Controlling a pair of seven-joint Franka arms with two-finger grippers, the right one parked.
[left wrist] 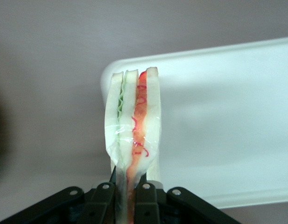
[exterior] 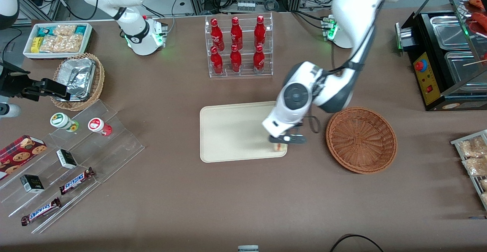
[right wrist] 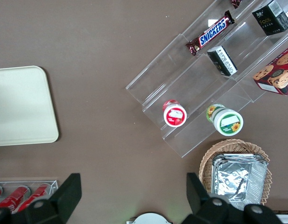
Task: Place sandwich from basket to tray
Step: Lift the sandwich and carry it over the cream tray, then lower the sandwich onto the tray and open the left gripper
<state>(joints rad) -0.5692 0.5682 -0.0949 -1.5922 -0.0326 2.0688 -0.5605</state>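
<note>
My left gripper point(exterior: 283, 141) is shut on the sandwich point(exterior: 280, 147), a wrapped wedge of pale bread. It hangs low over the corner of the cream tray point(exterior: 228, 130) that lies nearest the basket and the front camera. In the left wrist view the sandwich point(left wrist: 133, 121) stands on edge, with green and red filling between its slices, and the black fingers point(left wrist: 102, 196) pinch its narrow end over the tray's rounded corner point(left wrist: 218, 130). Whether it touches the tray I cannot tell. The reddish-brown wicker basket point(exterior: 361, 140) sits beside the tray with nothing in it.
A clear rack of red bottles point(exterior: 239, 46) stands farther from the front camera than the tray. A black food warmer point(exterior: 445, 62) and a wire rack of packets point(exterior: 473, 157) sit at the working arm's end. The foil basket point(exterior: 78, 79), a white snack bin point(exterior: 57, 39) and acrylic shelves point(exterior: 76, 179) lie toward the parked arm's end.
</note>
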